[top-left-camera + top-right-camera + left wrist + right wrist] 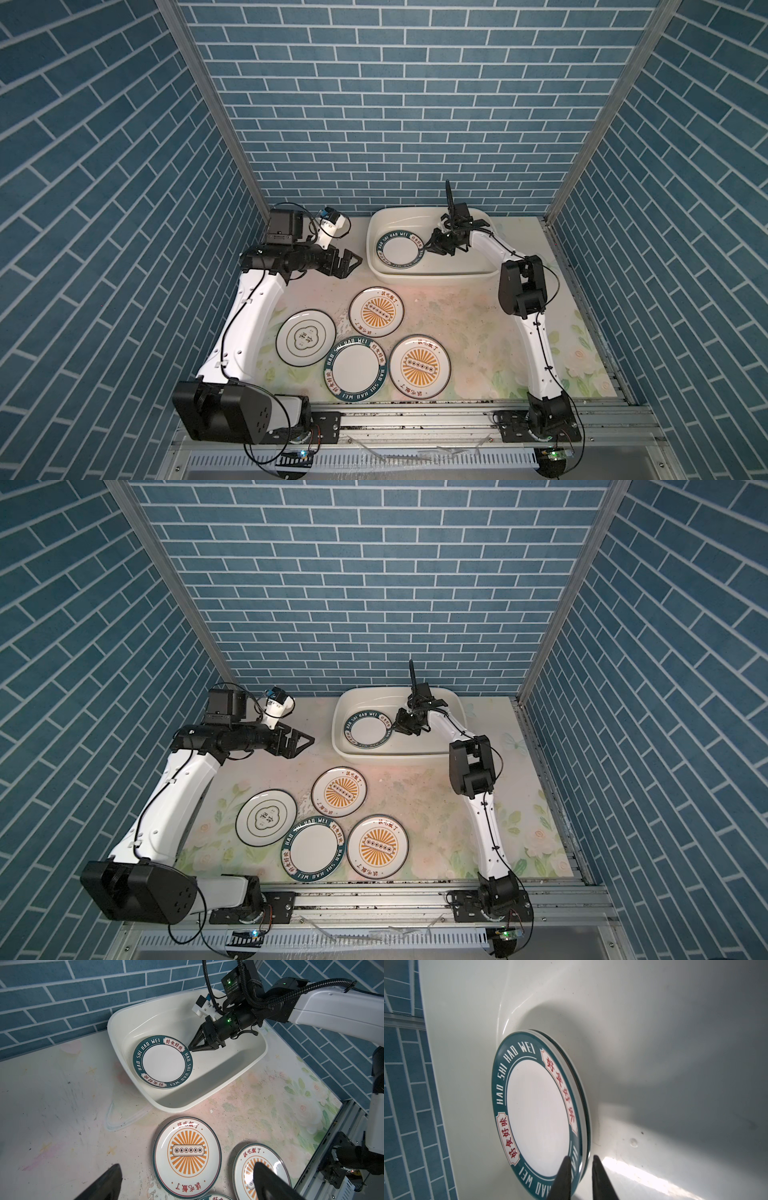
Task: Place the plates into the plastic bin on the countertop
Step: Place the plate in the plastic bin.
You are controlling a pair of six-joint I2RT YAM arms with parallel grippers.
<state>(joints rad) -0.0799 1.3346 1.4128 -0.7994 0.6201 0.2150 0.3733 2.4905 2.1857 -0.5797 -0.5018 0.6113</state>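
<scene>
Right wrist view puts you low inside the plastic bin, looking along the right jaws. Their two fingertips straddle the rim of the teal lettered plate with a narrow gap, one above it and one beneath. You cannot tell whether they pinch it or sit loose. That plate lies face up on a second plate, of which only the rim shows, in the bin's end nearest the left arm. In both top views the bin's long axis runs along the back wall. Your left jaws stand spread and empty just off that same end of the bin. On the counter in front of the bin lie four more plates, all face up.
</scene>
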